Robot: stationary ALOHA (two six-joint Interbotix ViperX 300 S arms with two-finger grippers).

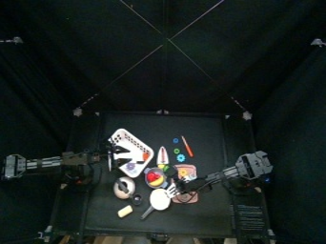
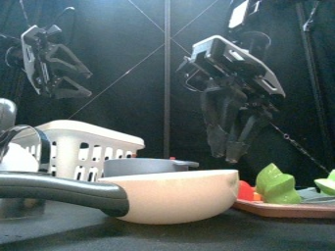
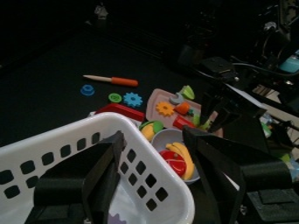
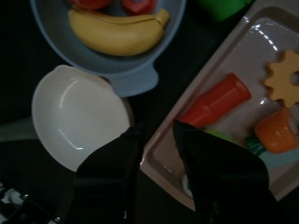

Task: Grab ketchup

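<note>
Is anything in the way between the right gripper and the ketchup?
Nothing visible. The ketchup lies uncovered on the tray, just ahead of the open right gripper. The gear lies beside it, not on it.

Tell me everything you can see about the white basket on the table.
The white basket looks like plastic, with slotted walls of upright openings and a smooth rounded rim. It stands upright on the black table's left part, directly beneath the left gripper, whose jaws hover open above its rim without touching it. A purple gear shows inside. The grey bowl with toy fruit sits close beside it.
</note>
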